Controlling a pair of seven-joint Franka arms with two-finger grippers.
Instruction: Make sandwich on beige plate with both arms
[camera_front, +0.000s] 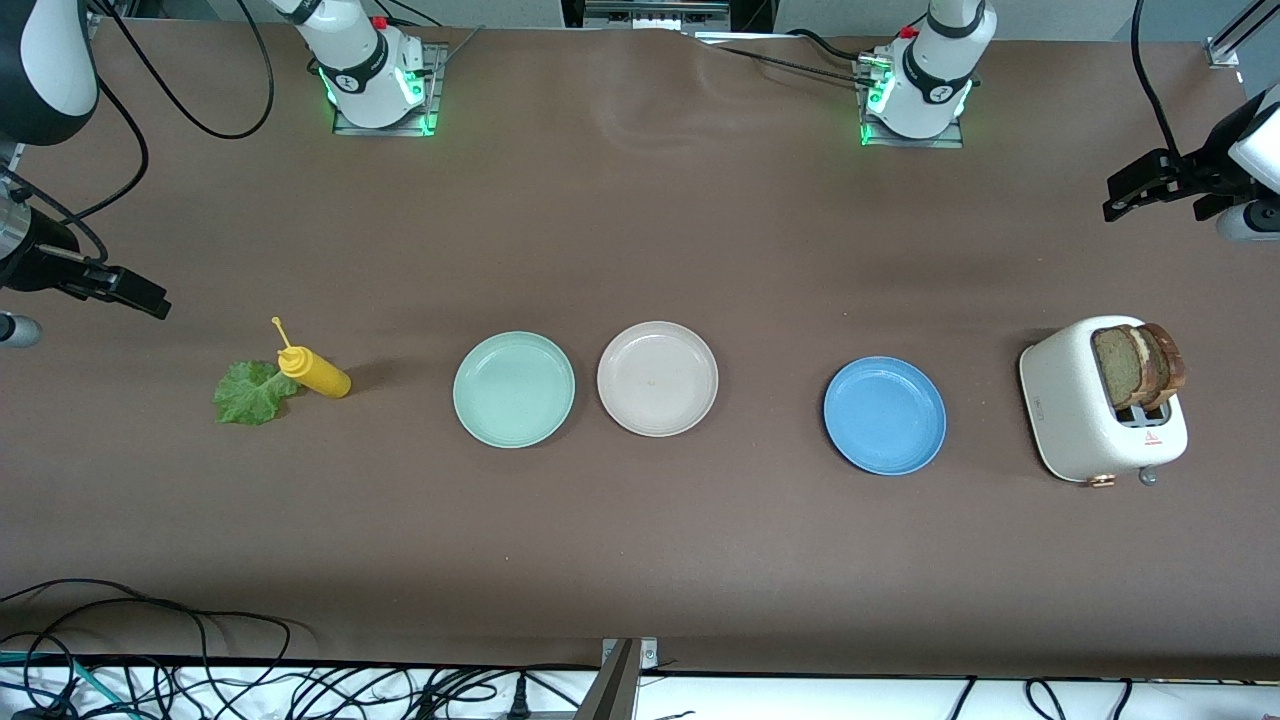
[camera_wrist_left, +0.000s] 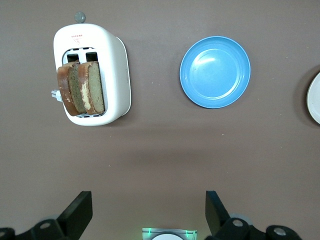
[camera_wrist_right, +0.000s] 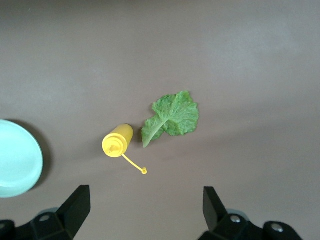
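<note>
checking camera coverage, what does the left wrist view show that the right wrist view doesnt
Only the left wrist view: the white toaster with two bread slices standing in its slots, the blue plate, an edge of the beige plate, and the open left gripper.
Only the right wrist view: the lettuce leaf, the yellow squeeze bottle beside it, part of the mint green plate, and the open right gripper.
Both: the brown table.

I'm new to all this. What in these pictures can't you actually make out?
- Bread slices: lower halves hidden inside the toaster, all views.
- Beige plate: cut off by the left wrist view's edge.
- Mint green plate: cut off by the right wrist view's edge.
- Toaster's red print: too small to read.
</note>
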